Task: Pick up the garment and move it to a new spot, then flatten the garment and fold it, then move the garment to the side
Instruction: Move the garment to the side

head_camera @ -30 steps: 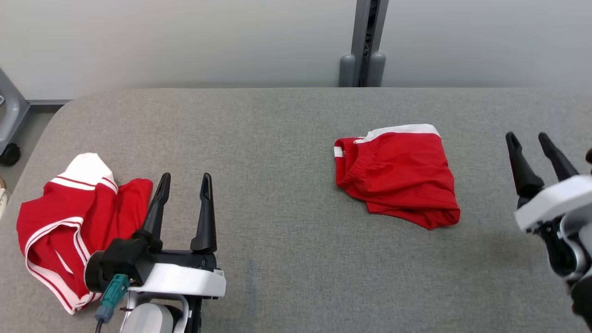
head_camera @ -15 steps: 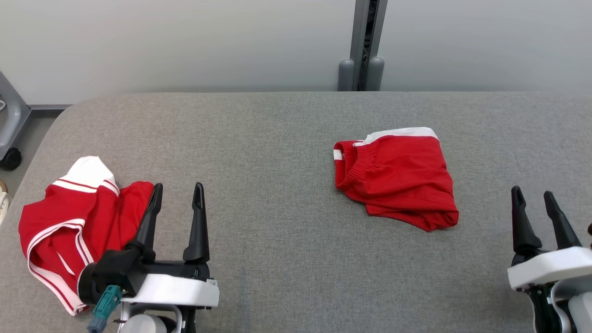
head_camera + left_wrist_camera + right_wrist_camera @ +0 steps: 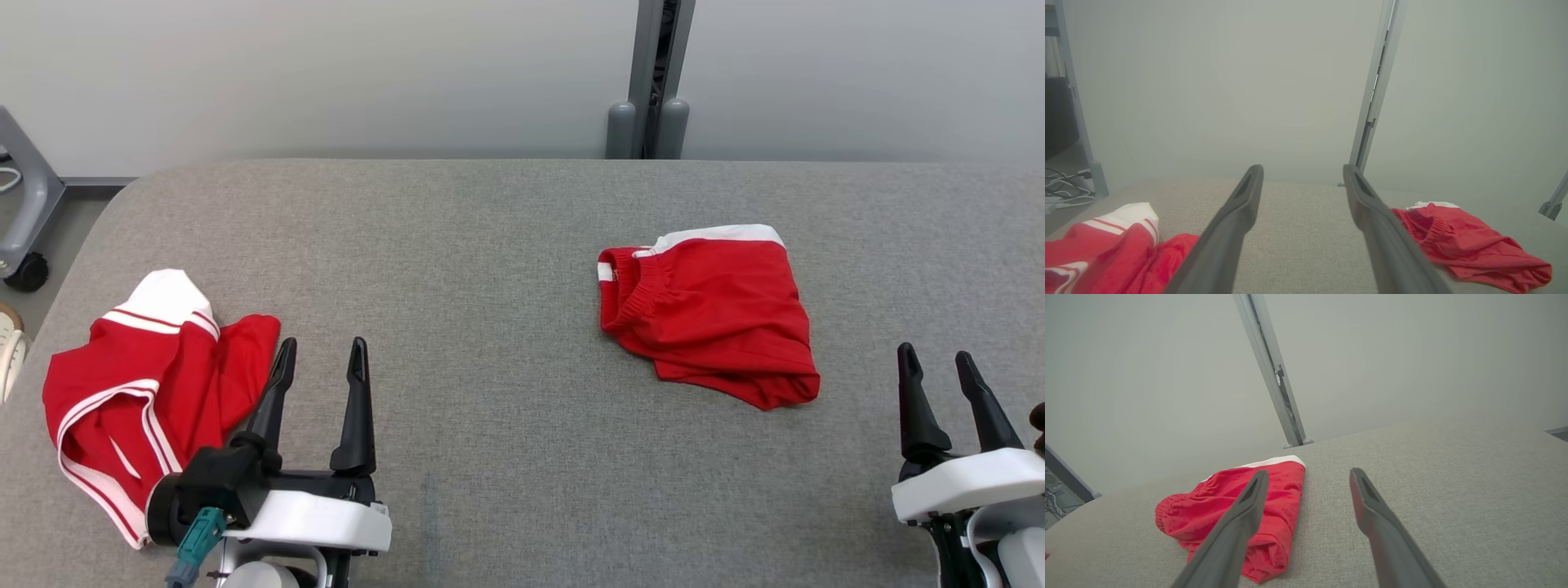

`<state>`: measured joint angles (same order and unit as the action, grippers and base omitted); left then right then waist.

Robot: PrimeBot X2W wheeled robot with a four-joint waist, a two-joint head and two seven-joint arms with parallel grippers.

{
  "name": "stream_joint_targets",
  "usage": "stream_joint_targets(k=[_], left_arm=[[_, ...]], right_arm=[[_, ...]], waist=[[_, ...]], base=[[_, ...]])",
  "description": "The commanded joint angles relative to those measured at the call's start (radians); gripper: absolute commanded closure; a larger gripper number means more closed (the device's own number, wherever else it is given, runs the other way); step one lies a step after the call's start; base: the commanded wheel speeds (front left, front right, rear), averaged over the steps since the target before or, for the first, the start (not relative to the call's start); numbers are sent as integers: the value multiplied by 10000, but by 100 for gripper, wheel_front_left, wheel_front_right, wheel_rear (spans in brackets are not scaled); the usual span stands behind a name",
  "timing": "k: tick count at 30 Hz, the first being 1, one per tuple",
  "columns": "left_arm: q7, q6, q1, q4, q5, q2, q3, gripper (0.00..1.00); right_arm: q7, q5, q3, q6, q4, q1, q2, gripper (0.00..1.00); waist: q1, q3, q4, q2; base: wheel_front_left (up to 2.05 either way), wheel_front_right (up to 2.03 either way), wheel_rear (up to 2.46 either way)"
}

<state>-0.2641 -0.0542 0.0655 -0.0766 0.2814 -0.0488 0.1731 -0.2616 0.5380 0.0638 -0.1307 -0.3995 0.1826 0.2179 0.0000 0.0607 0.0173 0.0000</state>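
Crumpled red garment [image 3: 122,384] beside left pincer [image 3: 322,349]

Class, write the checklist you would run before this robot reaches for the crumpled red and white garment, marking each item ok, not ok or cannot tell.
1. Left gripper open and empty: ok.
2. Right gripper open and empty: ok.
3. Crumpled garment on the table, beside the left gripper: ok.
4. Crumpled garment lying flat: not ok.
5. Folded shorts apart from the crumpled garment: ok.
6. Bare table between the two: ok.
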Motion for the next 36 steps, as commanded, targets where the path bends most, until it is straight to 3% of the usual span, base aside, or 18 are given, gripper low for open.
stream_joint_targets(k=[1,8,22,36], left_arm=[[-7,-21,46,-36,-44,-35,-13,0],[-7,61,187,-190,-22,-35,125,0],[-7,45,957,-388,-97,-33,621,0],[-6,-67,1338,-310,-13,-35,889,0]], right_arm=[[-44,75,-70,-3,-41,4,109,0],[303,1149,474,-3,-597,644,532,0],[3835,5788,1624,-4,-1847,3303,1971,0],[5099,7246,2641,-3,-3064,4232,2372,0]], waist=[[0,12,51,0],[0,352,278,0],[0,1826,1087,0],[0,2434,1492,0]], base=[[0,0,0],[0,0,0],[0,0,0],[0,0,0]])
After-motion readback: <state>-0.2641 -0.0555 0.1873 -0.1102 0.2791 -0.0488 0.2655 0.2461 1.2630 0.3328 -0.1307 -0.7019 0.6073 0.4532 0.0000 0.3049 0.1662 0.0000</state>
